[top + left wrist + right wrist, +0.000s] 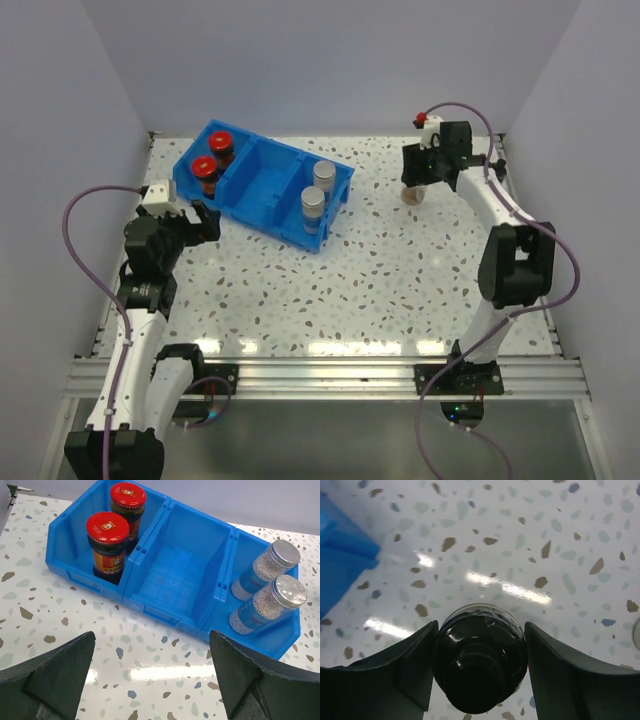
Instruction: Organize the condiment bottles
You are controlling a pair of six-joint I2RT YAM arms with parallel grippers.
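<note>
Speckled white terrazzo covers the table (380,290), boxed in by plain lilac walls (330,60), with an aluminium rail (330,375) along the near edge where both arms are bolted.

Closest on the left, the left gripper (208,222) hangs well above the tabletop with its fingers spread as wide as they go. It has nothing between them and points at the blue bin (262,180), which sits close in front of it but clear of it.

That bin lies at an angle across the far left of the table and is split into three compartments. The left-hand one holds the two red-capped jars, one nearer (206,172) and one behind it (222,143), both upright with dark contents. The right-hand compartment holds the two silver-capped jars (313,205) (324,177), clear with blue labels and pale grains inside.

Farther off on the right, well apart from the bin, the right gripper (480,627) points down at the table. Its fingers are closed in against both sides of a small black-capped jar (480,665). I cannot tell whether that jar rests on the surface or is lifted off it.
</note>
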